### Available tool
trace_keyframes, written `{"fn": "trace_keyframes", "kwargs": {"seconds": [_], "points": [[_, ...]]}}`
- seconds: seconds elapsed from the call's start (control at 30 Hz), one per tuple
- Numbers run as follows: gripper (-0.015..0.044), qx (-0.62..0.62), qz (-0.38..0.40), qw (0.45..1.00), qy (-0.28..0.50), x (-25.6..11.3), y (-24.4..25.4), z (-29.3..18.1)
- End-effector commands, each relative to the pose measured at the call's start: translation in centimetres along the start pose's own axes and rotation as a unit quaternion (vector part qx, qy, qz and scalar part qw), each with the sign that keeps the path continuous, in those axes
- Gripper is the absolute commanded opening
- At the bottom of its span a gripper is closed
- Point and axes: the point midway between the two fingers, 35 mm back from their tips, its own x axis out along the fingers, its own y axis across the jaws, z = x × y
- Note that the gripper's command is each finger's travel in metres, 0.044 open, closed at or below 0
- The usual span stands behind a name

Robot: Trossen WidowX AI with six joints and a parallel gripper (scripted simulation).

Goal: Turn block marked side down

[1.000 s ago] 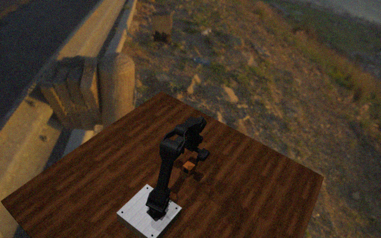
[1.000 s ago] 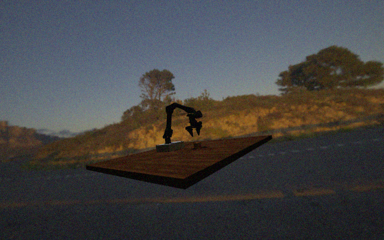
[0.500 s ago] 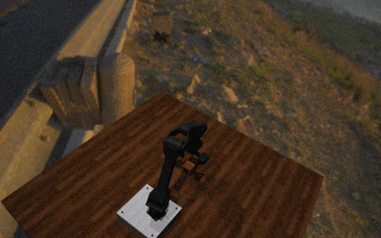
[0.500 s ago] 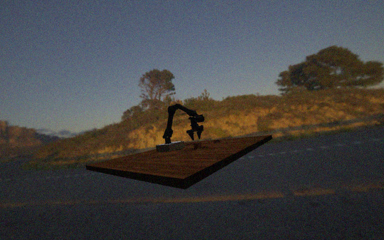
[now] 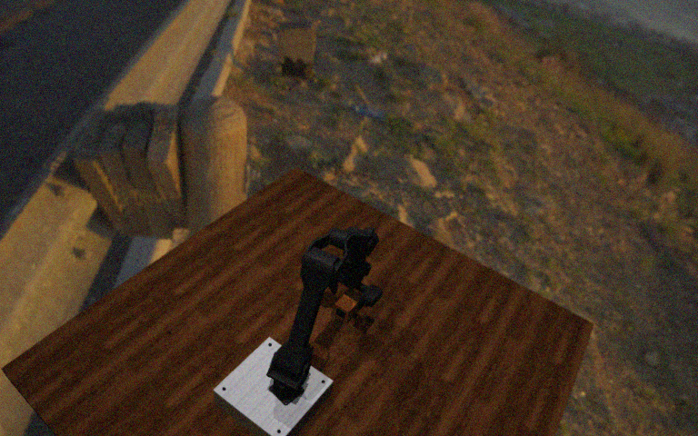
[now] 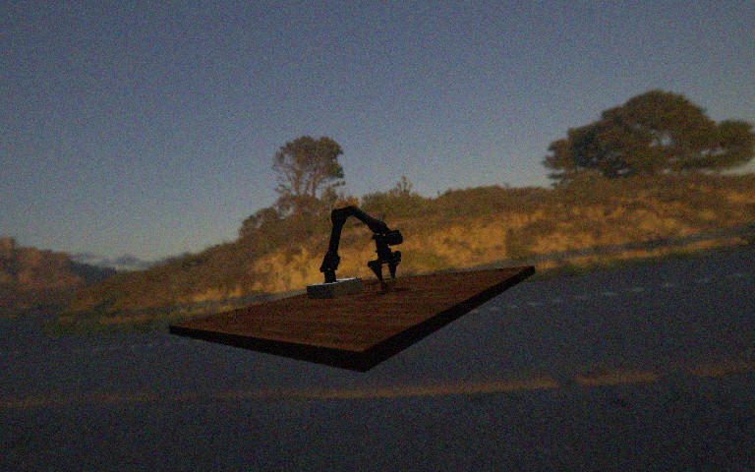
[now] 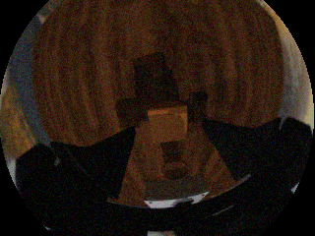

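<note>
The small orange-brown block (image 5: 345, 304) (image 6: 383, 287) (image 7: 167, 128) sits on the dark wooden table (image 5: 205, 308) (image 6: 333, 327) (image 7: 89, 74). No marking can be made out on its visible faces; the sides turned away are hidden. My gripper (image 5: 353, 293) (image 6: 387, 279) (image 7: 169, 126) is open and empty. It points down just above the block, with its fingers spread to either side. In the wrist view the block appears in the gap between the fingertips. Contact between block and fingers cannot be made out.
The pale base plate (image 5: 246, 385) (image 6: 333, 288) (image 7: 169, 203) carries the arm and lies near the block. Dark shadows of the arm and gripper fall on the table around the block. The table's edges show in the top and exterior views.
</note>
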Motion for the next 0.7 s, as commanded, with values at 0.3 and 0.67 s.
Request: {"fn": "trace_keyframes", "kwargs": {"seconds": [0.3, 0.67], "points": [[0.0440, -0.002, 0.002, 1.000, 0.005, 2.3, 0.0, -0.3], [0.0256, -0.002, 0.002, 1.000, 0.005, 2.7, 0.0, -0.3]]}}
